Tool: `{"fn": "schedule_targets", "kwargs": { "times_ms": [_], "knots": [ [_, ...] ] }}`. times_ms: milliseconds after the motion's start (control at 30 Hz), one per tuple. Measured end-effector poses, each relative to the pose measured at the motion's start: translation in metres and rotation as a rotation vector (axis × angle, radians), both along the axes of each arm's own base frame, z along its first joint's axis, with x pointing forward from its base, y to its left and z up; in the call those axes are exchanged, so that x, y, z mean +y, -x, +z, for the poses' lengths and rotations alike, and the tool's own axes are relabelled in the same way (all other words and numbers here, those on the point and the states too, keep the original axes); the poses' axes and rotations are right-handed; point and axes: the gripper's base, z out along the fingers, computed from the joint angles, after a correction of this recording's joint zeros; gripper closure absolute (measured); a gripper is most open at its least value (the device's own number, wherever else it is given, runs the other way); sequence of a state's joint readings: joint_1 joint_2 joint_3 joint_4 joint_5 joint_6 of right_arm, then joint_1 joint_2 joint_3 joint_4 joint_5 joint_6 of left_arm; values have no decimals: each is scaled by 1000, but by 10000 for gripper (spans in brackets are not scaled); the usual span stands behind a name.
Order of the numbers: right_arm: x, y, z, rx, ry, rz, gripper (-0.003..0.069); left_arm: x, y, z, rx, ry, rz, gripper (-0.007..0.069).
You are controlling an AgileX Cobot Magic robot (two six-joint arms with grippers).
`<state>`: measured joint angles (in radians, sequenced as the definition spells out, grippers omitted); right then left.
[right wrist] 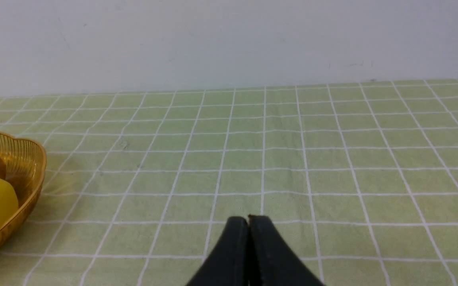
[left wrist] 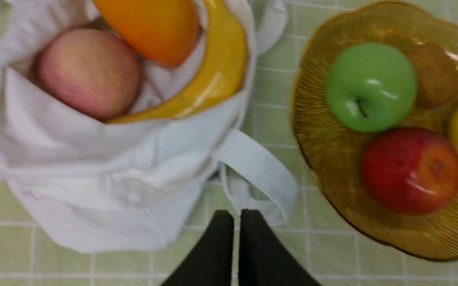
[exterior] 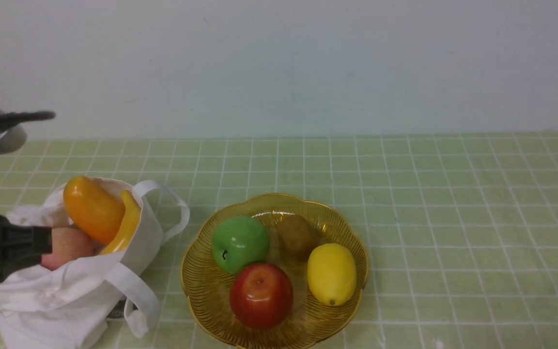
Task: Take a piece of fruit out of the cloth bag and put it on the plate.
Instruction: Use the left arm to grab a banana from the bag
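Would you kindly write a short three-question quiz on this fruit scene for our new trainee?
1. True or false: the banana already lies on the plate.
2. How many fruits lie on the plate?
3. The right gripper is: A open; B shut and empty; C shut on a fruit.
Key: 1 false, it is in the cloth bag; 2 four; 3 B.

cloth bag (exterior: 66, 295) white; plate (exterior: 201, 291) amber, ribbed; tablecloth (exterior: 453, 218) green, white grid
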<state>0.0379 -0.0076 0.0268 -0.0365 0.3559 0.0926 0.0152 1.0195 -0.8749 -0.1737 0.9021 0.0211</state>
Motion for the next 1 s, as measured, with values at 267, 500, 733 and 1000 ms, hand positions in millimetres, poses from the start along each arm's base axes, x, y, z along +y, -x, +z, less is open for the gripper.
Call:
{"fn": "schedule_targets", "kwargs": {
  "times_ms": [267, 500, 733, 1000],
  "knots": [
    [0, 0, 0, 0, 0, 0, 673, 0, -77, -25, 118, -3, -23, 338],
    [0, 0, 0, 0, 0, 0, 673, -4, -116, -58, 131, 42, -54, 127],
    [0, 0, 0, 0, 0, 0, 673, -3, -138, -89, 135, 35, -51, 116],
    [0, 0, 0, 0, 0, 0, 673, -6, -148, -108, 165, 95, -25, 118]
  ]
}}
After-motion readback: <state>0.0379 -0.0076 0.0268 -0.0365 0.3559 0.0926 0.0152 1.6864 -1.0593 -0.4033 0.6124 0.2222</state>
